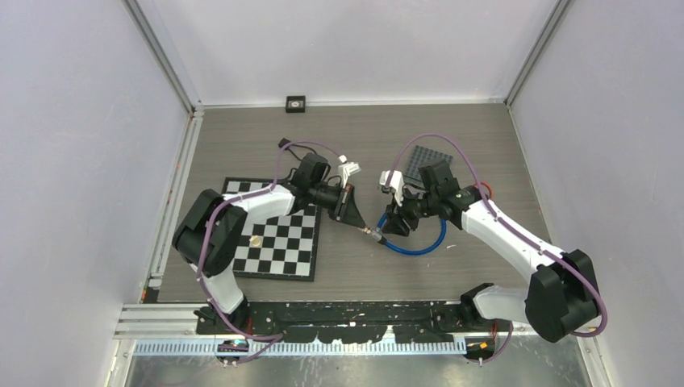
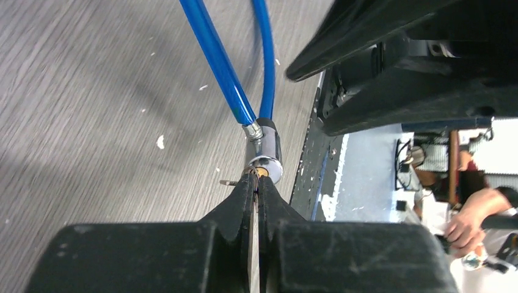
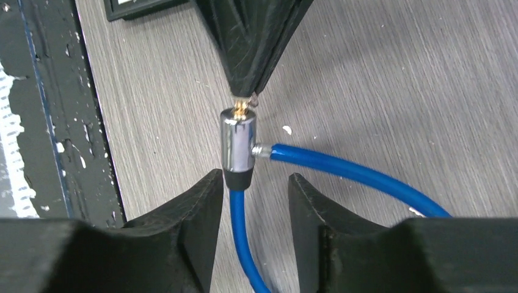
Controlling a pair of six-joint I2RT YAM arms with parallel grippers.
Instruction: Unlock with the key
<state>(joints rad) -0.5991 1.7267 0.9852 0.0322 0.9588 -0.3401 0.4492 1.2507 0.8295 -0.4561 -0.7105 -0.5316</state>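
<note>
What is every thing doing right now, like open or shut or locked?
left gripper, shut on the key
key, pinched, at the lock's brass end
cable lock, closed, blue cable plugged in
right gripper, open, fingers either side of the blue cable
chessboard, lying flat

the key [image 2: 229, 182] was almost wholly hidden between the pinched fingertips of the left gripper [image 2: 255, 180]; only a metal sliver poked out beside them. whether the brass stub [image 3: 241, 110] at the mouth of the lock [image 3: 238, 143] was key or cylinder could not be told. the blue cable [image 3: 342, 171] ran off the right wrist view's bottom and right edges. the gold object [image 1: 255, 240] on the chessboard [image 1: 284, 258] was too small to identify.
</note>
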